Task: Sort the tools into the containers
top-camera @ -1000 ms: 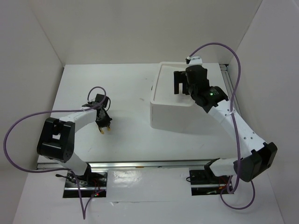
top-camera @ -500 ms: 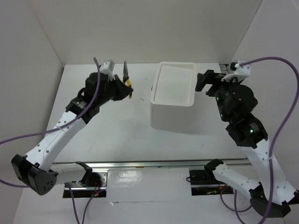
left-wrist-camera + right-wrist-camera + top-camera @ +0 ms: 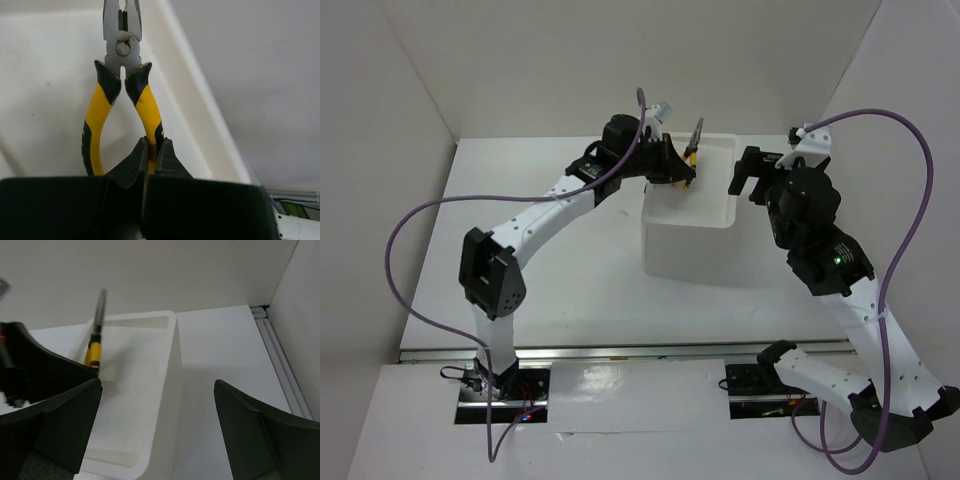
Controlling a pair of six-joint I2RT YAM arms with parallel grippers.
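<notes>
My left gripper point(image 3: 678, 172) is shut on one handle of the yellow-and-black pliers point(image 3: 692, 148) and holds them in the air over the left side of the top tray of the white box unit point(image 3: 682, 240). In the left wrist view the pliers point(image 3: 122, 80) point away from my left gripper point(image 3: 152, 148) with the tray floor beneath. My right gripper point(image 3: 748, 180) is open and empty, just right of the box. In the right wrist view the box point(image 3: 165, 405) lies between the fingers of my right gripper point(image 3: 157, 430) and the pliers point(image 3: 95, 340) show at left. No other tools are in view.
White walls close the table point(image 3: 550, 270) at the back and both sides. A metal rail point(image 3: 620, 352) runs along the near edge, and another rail point(image 3: 280, 355) along the right edge. Purple cables loop off both arms.
My left arm has lifted the pliers from the left of the table and carried them right, over the box tray. My right gripper has drawn off the tray to the box's right side.
</notes>
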